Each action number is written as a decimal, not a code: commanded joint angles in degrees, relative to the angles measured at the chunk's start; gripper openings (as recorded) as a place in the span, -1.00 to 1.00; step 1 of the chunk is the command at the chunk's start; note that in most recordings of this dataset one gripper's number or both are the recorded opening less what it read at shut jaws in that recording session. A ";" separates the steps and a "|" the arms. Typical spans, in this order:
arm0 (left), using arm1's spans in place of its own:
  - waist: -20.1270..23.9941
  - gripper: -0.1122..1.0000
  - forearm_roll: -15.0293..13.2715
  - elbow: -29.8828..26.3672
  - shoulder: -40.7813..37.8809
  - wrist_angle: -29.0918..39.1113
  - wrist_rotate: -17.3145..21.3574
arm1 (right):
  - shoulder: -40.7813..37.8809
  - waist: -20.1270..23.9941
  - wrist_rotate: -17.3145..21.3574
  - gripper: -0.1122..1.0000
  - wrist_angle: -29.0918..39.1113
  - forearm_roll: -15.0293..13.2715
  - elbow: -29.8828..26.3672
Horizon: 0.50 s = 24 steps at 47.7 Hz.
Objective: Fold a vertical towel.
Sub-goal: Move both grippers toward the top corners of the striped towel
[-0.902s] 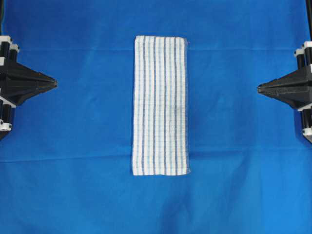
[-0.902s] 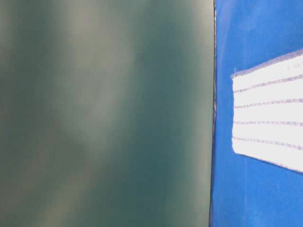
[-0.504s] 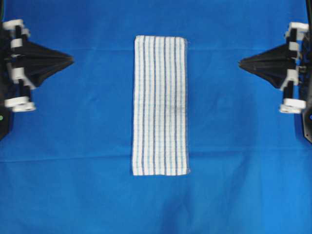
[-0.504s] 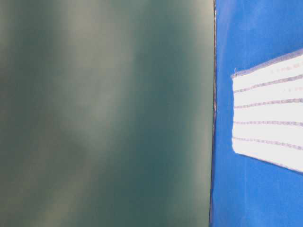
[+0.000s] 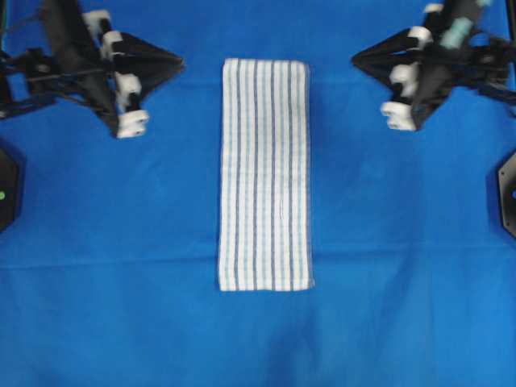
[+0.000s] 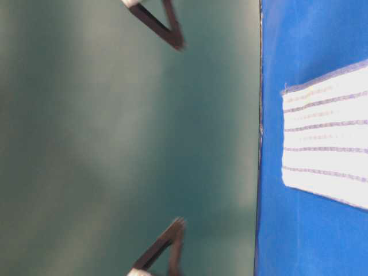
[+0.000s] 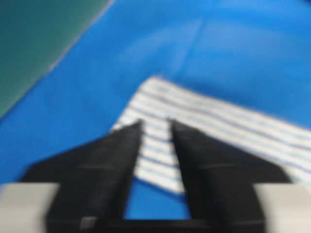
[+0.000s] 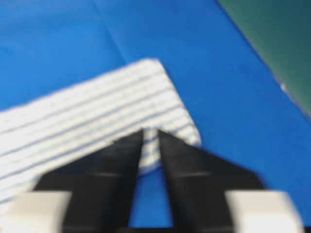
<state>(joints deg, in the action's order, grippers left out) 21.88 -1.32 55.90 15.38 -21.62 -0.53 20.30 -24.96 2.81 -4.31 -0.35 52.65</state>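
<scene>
The towel (image 5: pixel 265 173) lies flat and lengthwise down the middle of the blue sheet (image 5: pixel 387 266) that covers the bench, its stripes running along its length, its far short edge toward the top of the overhead view and its near short edge below the middle. No fold shows in it.

The left gripper (image 5: pixel 179 61) is at the upper left, its tip aimed at the towel's far left corner but apart from it, with blue sheet between. The right gripper (image 5: pixel 355 58) mirrors it at the upper right, likewise short of the far right corner.

In the left wrist view the two black fingers (image 7: pixel 116 160) stand a little apart with a narrow gap between them, holding nothing; the towel's corner (image 7: pixel 155 80) shows beyond their tips. In the right wrist view the fingers (image 8: pixel 187 167) are also slightly parted and bare, with the towel's corner (image 8: pixel 150 63) ahead.

The table-level view is blurred: both grippers appear as dark wedges above the sheet, not touching it
</scene>
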 commanded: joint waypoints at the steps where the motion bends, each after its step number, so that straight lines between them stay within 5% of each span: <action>1: 1.49 -0.12 -0.09 -3.34 -4.57 -0.97 -0.09 | -4.75 -0.97 -0.09 -0.04 -0.18 -0.44 -3.34; 5: 2.64 0.32 -0.09 -5.19 -8.70 -1.32 0.00 | -10.37 -1.76 -0.18 0.29 -0.44 -1.23 -5.63; 10: 3.52 0.71 -0.09 -7.12 -14.24 -2.64 0.00 | -16.17 -2.64 -0.18 0.30 -0.88 -2.11 -7.82; 24: 5.10 0.65 -0.09 -11.95 -26.98 -6.50 0.00 | -28.56 -4.83 -0.18 0.26 -3.60 -2.81 -13.36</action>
<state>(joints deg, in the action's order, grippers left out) 26.46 -1.32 45.97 -9.93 -27.33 -0.62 -7.12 -29.18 2.72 -7.12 -2.90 41.40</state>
